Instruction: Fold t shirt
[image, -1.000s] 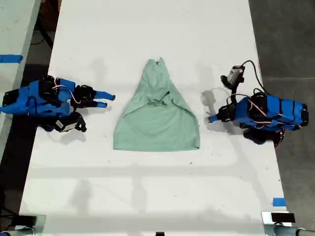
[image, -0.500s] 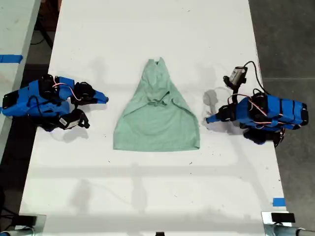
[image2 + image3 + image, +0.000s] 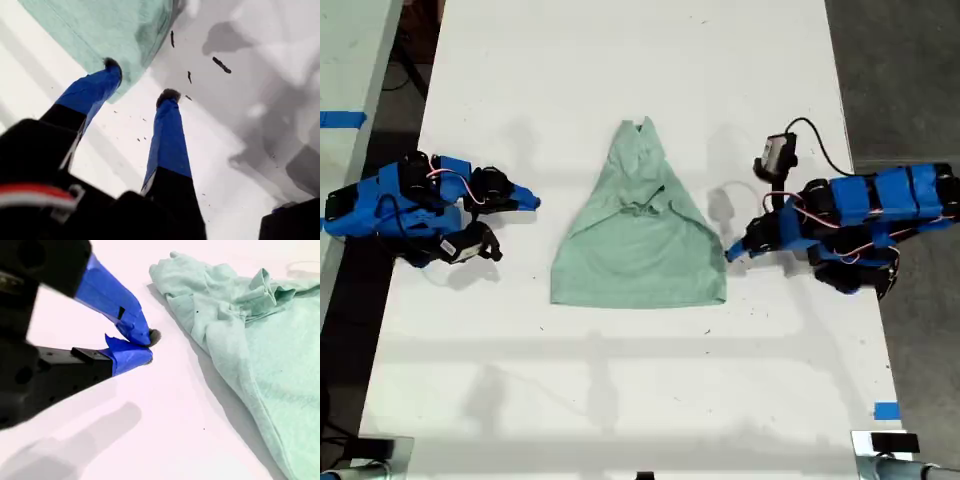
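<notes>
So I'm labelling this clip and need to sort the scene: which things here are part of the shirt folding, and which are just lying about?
Part of the job:
- t shirt, flat on the table
- my first gripper, open at the shirt's edge
- my second gripper, shut, beside the shirt

Just lying about:
- blue tape mark on the table
- blue tape strip on the neighbouring surface

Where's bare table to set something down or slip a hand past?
Free: the table beyond the t shirt's narrow end, and the wide strip below its broad hem in the exterior view. Crowded: my first gripper at the shirt's edge; a narrow gap remains beside my second gripper.
</notes>
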`<action>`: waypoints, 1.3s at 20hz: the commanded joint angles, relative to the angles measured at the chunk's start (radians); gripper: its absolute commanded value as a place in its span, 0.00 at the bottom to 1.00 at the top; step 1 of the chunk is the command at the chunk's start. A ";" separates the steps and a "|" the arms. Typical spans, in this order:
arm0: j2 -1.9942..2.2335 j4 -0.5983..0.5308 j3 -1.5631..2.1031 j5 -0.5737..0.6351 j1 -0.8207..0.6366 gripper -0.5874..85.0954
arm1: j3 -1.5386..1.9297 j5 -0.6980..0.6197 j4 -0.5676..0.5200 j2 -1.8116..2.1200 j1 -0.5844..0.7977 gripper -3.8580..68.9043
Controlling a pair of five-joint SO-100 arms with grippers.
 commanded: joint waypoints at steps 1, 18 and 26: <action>0.006 -0.018 0.017 0.005 0.003 0.01 | -0.091 0.052 -0.110 -0.218 -0.032 0.32; 0.006 -0.018 0.017 0.005 0.008 0.01 | -0.471 0.170 -0.069 -0.792 -0.120 0.26; 0.006 -0.018 0.017 0.005 0.008 0.01 | -0.568 0.156 0.064 -0.775 -0.107 0.05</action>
